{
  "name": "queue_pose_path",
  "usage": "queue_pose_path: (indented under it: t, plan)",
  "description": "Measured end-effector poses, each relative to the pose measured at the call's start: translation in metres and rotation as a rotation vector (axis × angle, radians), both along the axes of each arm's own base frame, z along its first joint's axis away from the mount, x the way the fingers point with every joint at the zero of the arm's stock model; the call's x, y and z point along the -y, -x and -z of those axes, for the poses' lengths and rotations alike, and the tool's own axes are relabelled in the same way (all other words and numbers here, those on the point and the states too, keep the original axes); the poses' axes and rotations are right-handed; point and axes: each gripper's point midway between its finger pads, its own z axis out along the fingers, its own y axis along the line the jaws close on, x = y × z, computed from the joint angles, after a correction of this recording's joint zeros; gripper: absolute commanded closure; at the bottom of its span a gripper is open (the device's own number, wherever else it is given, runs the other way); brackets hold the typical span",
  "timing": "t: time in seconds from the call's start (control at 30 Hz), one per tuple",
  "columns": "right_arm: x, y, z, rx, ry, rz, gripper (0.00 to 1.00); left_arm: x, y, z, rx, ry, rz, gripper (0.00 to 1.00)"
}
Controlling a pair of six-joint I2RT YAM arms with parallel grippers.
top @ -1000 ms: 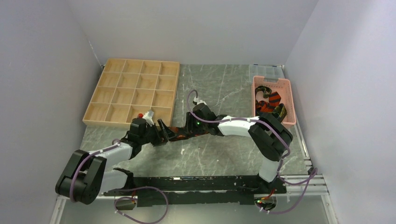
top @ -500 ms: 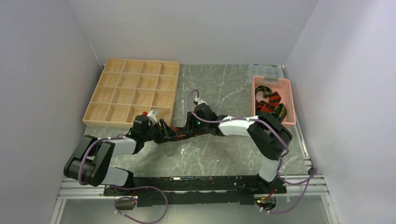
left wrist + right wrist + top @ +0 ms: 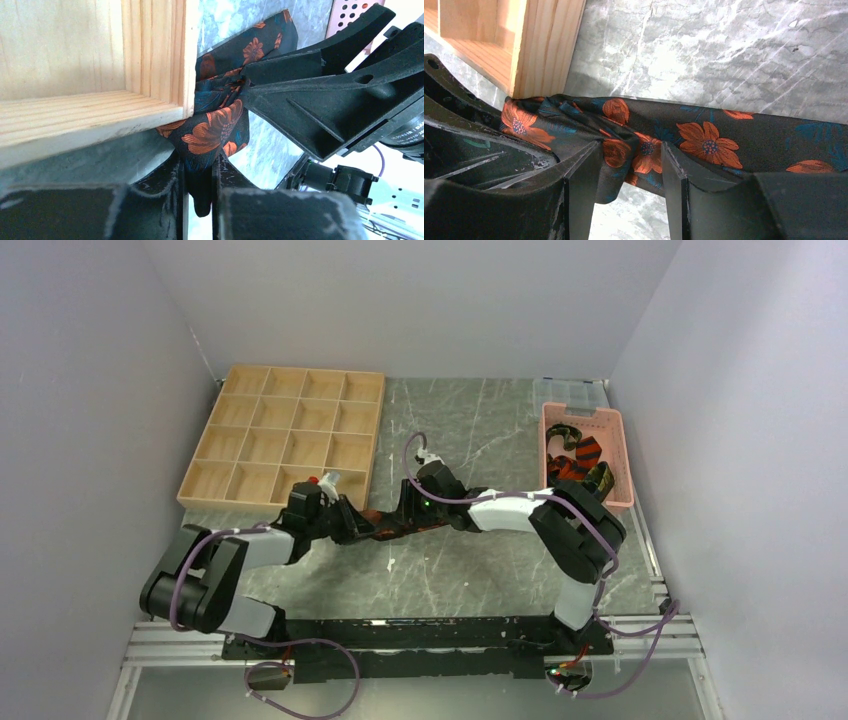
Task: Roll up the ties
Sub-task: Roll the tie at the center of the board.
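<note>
From above, the left claw point(image 3: 347, 524) and right claw point(image 3: 404, 512) meet at the wooden tray's point(image 3: 232, 504) near corner, mostly hiding the tie point(image 3: 379, 532) on the tabletop point(image 3: 470, 575). Left wrist: that claw is pinched tight on a fold. Right wrist: its claw loosely straddles bunched fabric, and the tie's ends run out of view.

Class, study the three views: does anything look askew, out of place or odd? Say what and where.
The tie is bunched and creased against a corner of the tray, neither flat nor rolled. The left gripper pinches its end; the right gripper straddles a fold. More ties lie tangled in the basket.
</note>
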Motion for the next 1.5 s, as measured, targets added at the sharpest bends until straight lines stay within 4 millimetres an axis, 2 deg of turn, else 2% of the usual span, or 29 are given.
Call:
queue_pose_path:
  t: [0.23, 0.5, 0.6, 0.8, 1.0, 1.1, 1.2, 1.3, 1.5]
  plan:
    - [0.004, 0.003, -0.004, 0.001, -0.002, 0.012, 0.47, -0.008, 0.003, -0.004, -0.033, -0.076, -0.026, 0.97]
    - [0.043, 0.013, -0.024, 0.070, 0.018, 0.113, 0.47, -0.051, 0.016, -0.009, -0.147, -0.314, -0.158, 0.97]
    - [0.053, 0.017, -0.019, 0.072, 0.034, 0.133, 0.47, -0.068, 0.022, -0.010, -0.199, -0.419, -0.202, 0.97]
    - [0.069, 0.031, 0.004, 0.028, 0.075, 0.148, 0.47, -0.097, 0.033, -0.014, -0.306, -0.605, -0.273, 0.97]
    - [0.072, 0.034, 0.003, 0.034, 0.057, 0.155, 0.47, -0.113, 0.042, -0.017, -0.402, -0.773, -0.313, 0.97]
    - [0.072, 0.035, 0.002, 0.040, 0.048, 0.155, 0.47, -0.115, 0.044, -0.024, -0.417, -0.860, -0.325, 0.97]
    - [0.072, 0.036, 0.003, 0.041, 0.046, 0.154, 0.47, -0.109, 0.042, -0.031, -0.414, -0.954, -0.320, 0.97]
    - [0.074, 0.037, 0.005, 0.040, 0.047, 0.155, 0.47, -0.099, 0.042, -0.028, -0.411, -1.061, -0.298, 0.97]
    - [0.079, 0.042, 0.000, 0.053, 0.032, 0.156, 0.47, -0.092, 0.041, -0.016, -0.423, -1.265, -0.271, 0.97]
